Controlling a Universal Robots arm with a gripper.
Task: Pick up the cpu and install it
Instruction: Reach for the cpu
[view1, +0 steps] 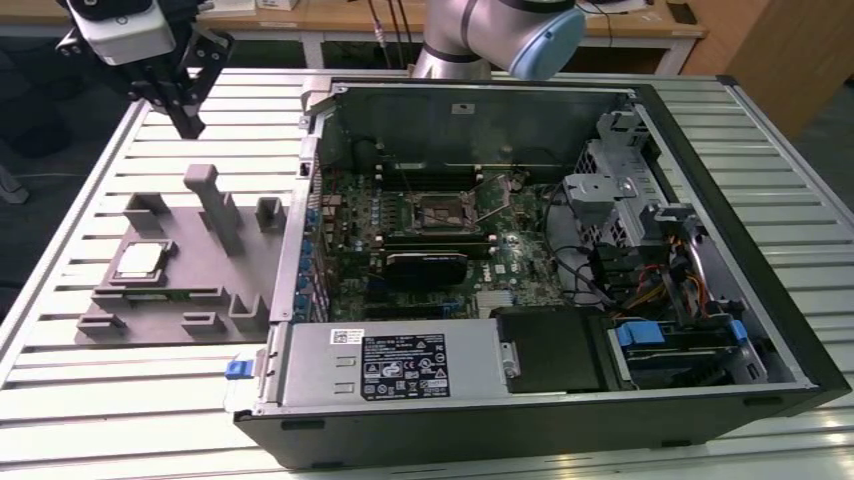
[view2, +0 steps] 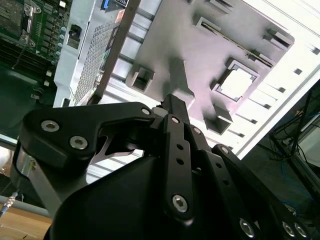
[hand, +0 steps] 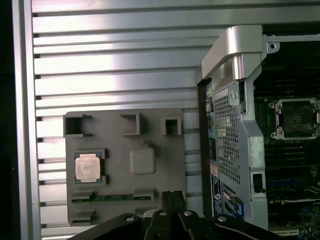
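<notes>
I count one cpu (hand: 88, 166), one tray (hand: 115, 150) with one tall post (view1: 203, 205), one open case (view1: 534, 440) holding one socket (view1: 441, 212), all below my one tool (view1: 188, 122), on one table (view1: 80, 400).

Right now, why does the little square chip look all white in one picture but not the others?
In the second wrist view, glare washes the cpu out to plain white; in the first wrist view it shows its silvery, tan look; in the exterior view, light streaks the ribbed table.

The cpu (view1: 140, 262) lies flat (silvery lid up, pale tan edge) in a square recess of the grey tray (view1: 200, 278).
</notes>
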